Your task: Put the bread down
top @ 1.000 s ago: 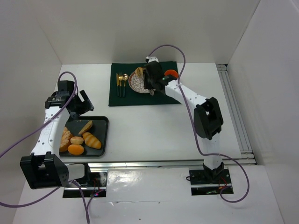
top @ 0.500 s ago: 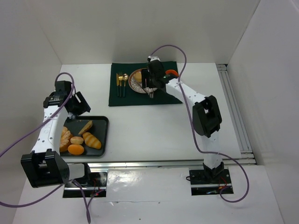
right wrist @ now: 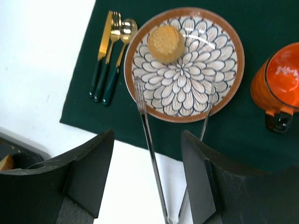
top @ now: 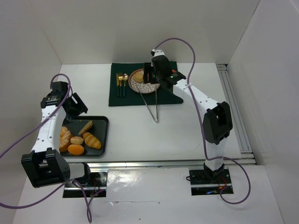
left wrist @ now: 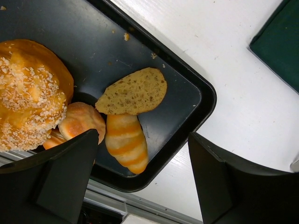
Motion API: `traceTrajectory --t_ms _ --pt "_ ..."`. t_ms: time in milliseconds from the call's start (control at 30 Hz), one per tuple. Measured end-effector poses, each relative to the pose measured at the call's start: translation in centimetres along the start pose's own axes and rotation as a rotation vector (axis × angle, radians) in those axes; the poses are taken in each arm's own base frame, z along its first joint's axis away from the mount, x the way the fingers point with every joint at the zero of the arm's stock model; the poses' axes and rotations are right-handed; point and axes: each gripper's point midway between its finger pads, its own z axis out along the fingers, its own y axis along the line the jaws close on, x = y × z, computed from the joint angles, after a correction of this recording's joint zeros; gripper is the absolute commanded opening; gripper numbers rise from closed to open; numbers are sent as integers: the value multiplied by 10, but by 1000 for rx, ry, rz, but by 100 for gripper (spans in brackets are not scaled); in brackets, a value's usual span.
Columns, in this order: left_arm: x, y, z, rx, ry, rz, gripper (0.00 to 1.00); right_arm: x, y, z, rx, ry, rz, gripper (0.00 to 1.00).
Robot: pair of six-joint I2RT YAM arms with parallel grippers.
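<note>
at the far left the left tool (top: 76, 104) hangs over the back edge of the black tray (top: 101, 122), its jaws spread wide with nothing between them. the top view makes the tray's load small and vague. the left wrist view brings the left tool (left wrist: 142, 182) close over the tray (left wrist: 187, 98) and shows a seeded bun (left wrist: 28, 98), a seeded slice (left wrist: 133, 91) lying against a striped roll (left wrist: 126, 142), and crumbs on the tray floor. only a corner of the green mat (left wrist: 280, 46) enters that view.

further right on the white counter (top: 131, 126), the green mat (top: 117, 95) carries gold cutlery (top: 121, 83) and the patterned plate (top: 134, 85). from above, the bread (top: 138, 76) is a pale spot half crowded by the right tool (top: 153, 78). the right wrist view shows it whole: the bread (right wrist: 166, 43) sits on the plate (right wrist: 187, 88), toward the rim nearest the cutlery (right wrist: 110, 56), touching no tool.

metal tongs (right wrist: 152, 154) lie with their tips on the plate, apart from the bread. the top view shows the tongs (top: 153, 105) running off the mat onto the counter. the right tool (right wrist: 147, 177) is part open well above them, its fingers clear of both arms.

the orange cup (right wrist: 275, 84) stands just right of the plate, hidden from above by the arm.
</note>
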Motion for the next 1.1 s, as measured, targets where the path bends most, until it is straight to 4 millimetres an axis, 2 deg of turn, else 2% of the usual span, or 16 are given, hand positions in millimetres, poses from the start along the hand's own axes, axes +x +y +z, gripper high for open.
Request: traceTrajectory --t_ms 133,367,533,667,700,800,833,967,1100 --pt "0 -2 0 12 4 0 91 23 -9 0 19 41 -5 74" --pt "-1 -10 0 55 2 -1 91 92 -48 8 104 187 50 74" --pt "2 -12 3 65 9 0 91 134 -68 22 151 272 84 71" --pt "5 -11 5 64 18 1 91 163 -75 34 173 326 95 60" --pt "5 -11 5 64 18 1 91 169 -77 36 177 335 95 49" --pt "5 -11 5 64 18 2 91 178 -79 38 186 350 100 32" --pt "5 -11 5 64 18 3 91 179 -80 39 185 348 100 22" --pt "4 -11 5 65 16 3 91 181 -82 33 186 340 98 0" --pt "4 -11 5 66 15 3 91 174 -80 15 172 321 92 0"
